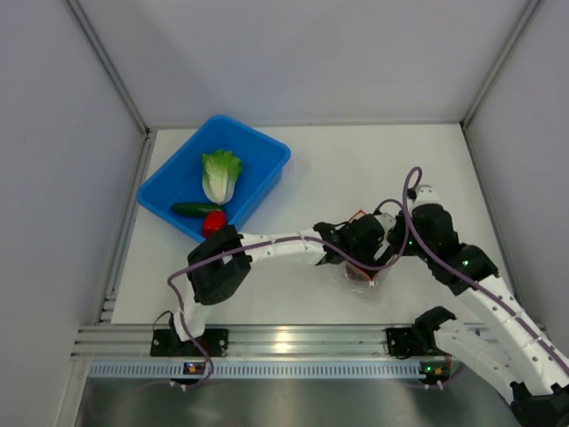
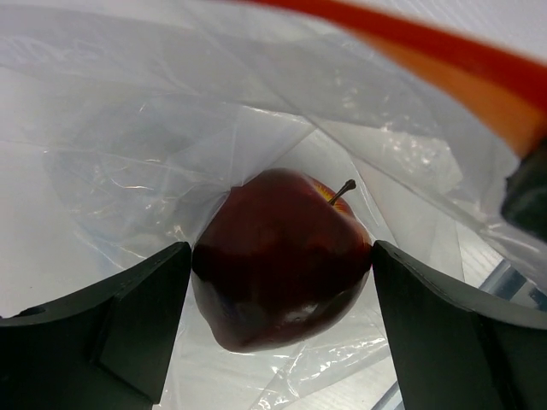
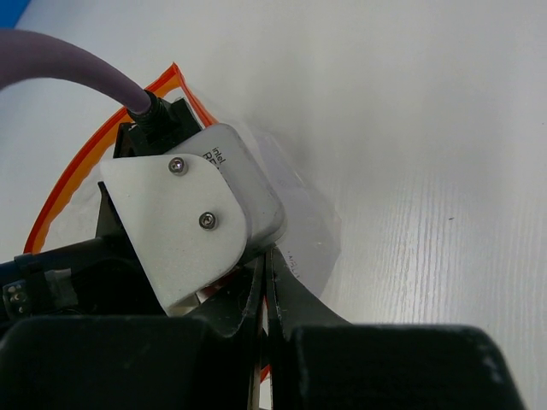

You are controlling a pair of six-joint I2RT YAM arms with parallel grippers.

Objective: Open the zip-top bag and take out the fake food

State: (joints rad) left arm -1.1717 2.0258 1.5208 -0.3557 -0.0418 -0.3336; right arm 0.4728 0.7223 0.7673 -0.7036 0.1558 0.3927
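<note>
White table (image 1: pixel 356 169) and grey walls frame the work, and far off behind the left arm's elbow a blue bin (image 1: pixel 173 187) already holds a lettuce head (image 1: pixel 220 175), a cucumber (image 1: pixel 194 210) and a red pepper (image 1: pixel 212 222). We see the left gripper (image 2: pixel 280 252) pushed deep into the zip-top bag (image 2: pixel 128 128), its fingers spread wide with a dark red apple (image 2: pixel 278 256) sitting squarely between them. The pads lie so close to its flanks that we cannot tell whether they press it yet. Above and to the right of those fingers runs the orange zipper strip (image 2: pixel 444 60). The right gripper (image 3: pixel 267 286) has its fingers pressed together, seemingly on a fold of the bag's film beside the mouth, just under the left arm's wrist camera mount (image 3: pixel 197 213) and its purple cable (image 3: pixel 68 64). We judge the risks plain. The glossy, round apple may squirt forward out of a closing grip. Loose film may be trapped between pad and fruit, so the whole bag lifts with it. If the right pinch slips, the mouth could collapse around the left wrist. From above, both wrists cover most of the bag. The apple's underside is cut off, whatever lies beyond it is hidden, and the film inside the right pinch is hard to make out.
</note>
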